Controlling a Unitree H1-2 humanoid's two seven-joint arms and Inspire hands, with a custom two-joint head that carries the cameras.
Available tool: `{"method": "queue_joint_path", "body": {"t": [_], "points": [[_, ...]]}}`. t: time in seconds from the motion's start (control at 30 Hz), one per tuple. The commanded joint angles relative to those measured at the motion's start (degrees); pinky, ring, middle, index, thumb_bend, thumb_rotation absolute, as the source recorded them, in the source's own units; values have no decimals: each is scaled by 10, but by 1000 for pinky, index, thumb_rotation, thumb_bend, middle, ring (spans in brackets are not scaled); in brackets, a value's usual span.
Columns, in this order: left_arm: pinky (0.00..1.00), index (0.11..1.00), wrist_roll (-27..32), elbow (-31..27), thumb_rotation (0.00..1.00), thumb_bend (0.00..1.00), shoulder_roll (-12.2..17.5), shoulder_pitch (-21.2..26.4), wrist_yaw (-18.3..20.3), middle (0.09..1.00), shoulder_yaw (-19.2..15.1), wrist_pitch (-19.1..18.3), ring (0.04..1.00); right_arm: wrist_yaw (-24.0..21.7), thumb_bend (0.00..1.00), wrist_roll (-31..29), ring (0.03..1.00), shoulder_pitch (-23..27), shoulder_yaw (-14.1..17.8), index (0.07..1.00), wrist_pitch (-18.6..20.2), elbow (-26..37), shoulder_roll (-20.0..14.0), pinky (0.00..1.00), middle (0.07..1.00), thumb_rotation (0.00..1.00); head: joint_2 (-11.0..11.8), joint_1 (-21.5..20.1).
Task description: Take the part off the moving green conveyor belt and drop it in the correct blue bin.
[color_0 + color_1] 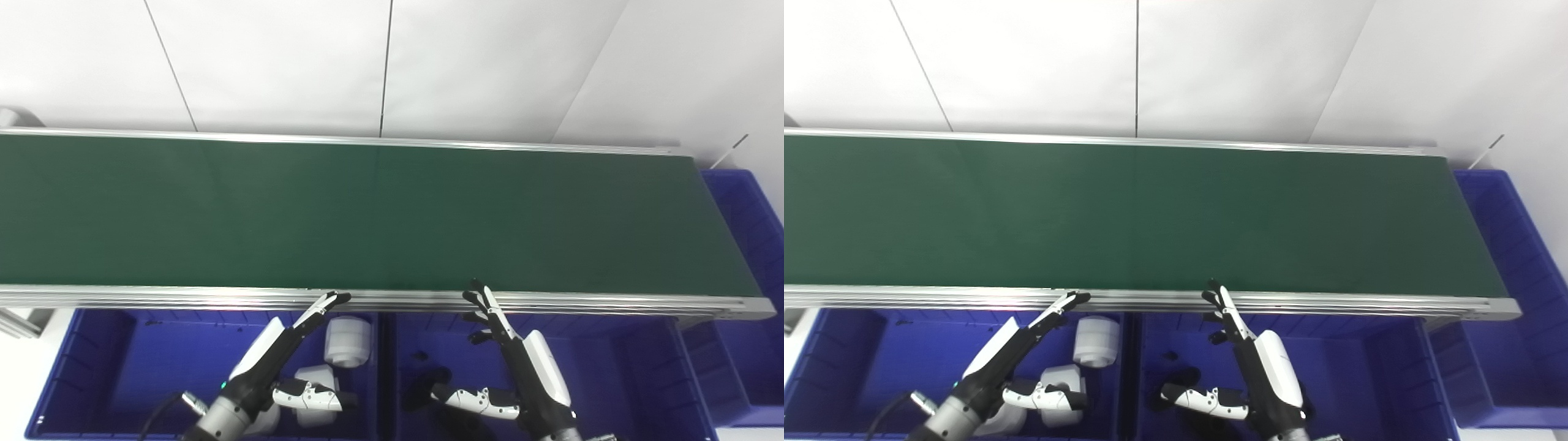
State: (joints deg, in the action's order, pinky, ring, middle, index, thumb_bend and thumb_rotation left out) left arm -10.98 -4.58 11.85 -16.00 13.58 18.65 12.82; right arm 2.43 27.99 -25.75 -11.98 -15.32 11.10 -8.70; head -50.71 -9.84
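Observation:
The green conveyor belt [367, 214] runs across the view and carries no part. My left hand [288, 352] is open, fingers stretched toward the belt's near rail, above the left blue bin [104, 367]. My right hand [508, 361] is open too, fingers pointing up at the rail, above the middle blue bin [612, 380]. Both hands hold nothing. White cylindrical parts [347, 341] lie in the left bin beside my left hand. Small dark parts [422, 383] lie in the middle bin.
A third blue bin [747, 245] stands at the belt's right end. The aluminium rail [184, 297] edges the belt's near side. A white wall rises behind the belt.

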Motion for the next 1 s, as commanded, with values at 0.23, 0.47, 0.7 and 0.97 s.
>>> {"method": "queue_joint_path", "body": {"t": [0.23, 0.47, 0.7, 0.97], "points": [[965, 990, 120, 12, 465, 835, 5, -4, 34, 998, -10, 98, 992, -22, 840, -20, 847, -7, 0, 1000, 22, 40, 6, 705, 927, 536, -8, -15], [968, 1000, 165, 2, 650, 810, 6, -16, 51, 1000, -18, 87, 992, -49, 859, -77, 885, -9, -4, 1000, 6, 41, -6, 767, 949, 704, -15, -16], [973, 1000, 150, -6, 675, 756, -5, -26, 38, 1000, -30, 82, 1000, -68, 881, -111, 897, -10, -4, 1000, 3, 43, -16, 779, 957, 748, -20, -16], [982, 1000, 133, 3, 654, 752, -13, -26, 37, 1000, -39, 91, 1000, -62, 864, -78, 883, -19, -1, 1000, 14, 57, -12, 763, 965, 749, -16, -19]]}}
